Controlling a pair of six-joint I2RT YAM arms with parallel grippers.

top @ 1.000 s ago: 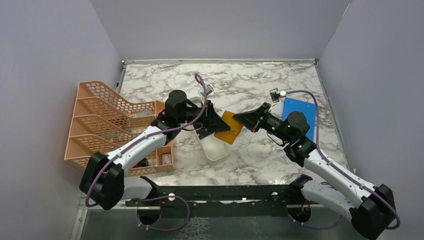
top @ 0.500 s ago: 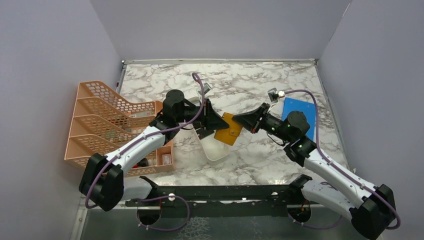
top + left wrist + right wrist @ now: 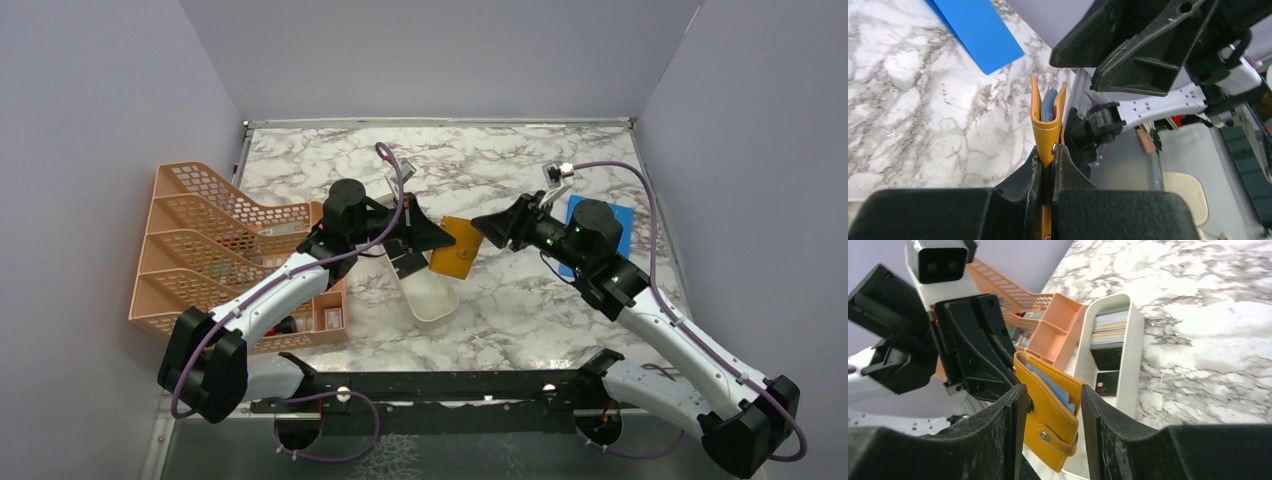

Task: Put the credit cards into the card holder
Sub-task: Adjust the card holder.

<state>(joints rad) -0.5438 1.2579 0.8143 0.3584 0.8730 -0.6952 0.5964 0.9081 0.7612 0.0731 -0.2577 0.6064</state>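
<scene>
The orange-tan card holder hangs folded in the air over the table's middle, on edge. My left gripper is shut on its near edge, beside the snap button. My right gripper stands open, one finger on each side of the holder's far part; I cannot tell whether either finger touches it. Bluish inner pockets show between the flaps. The credit cards, pale and black, lie in a row inside the white tray below the holder.
A peach mesh file rack stands at the left, with its small bins next to the tray. A bright blue sheet lies flat at the right, partly under the right arm.
My left gripper has shut on the card holder. My right gripper has opened from it and shifted up and to the right. The holder has tilted more upright.
</scene>
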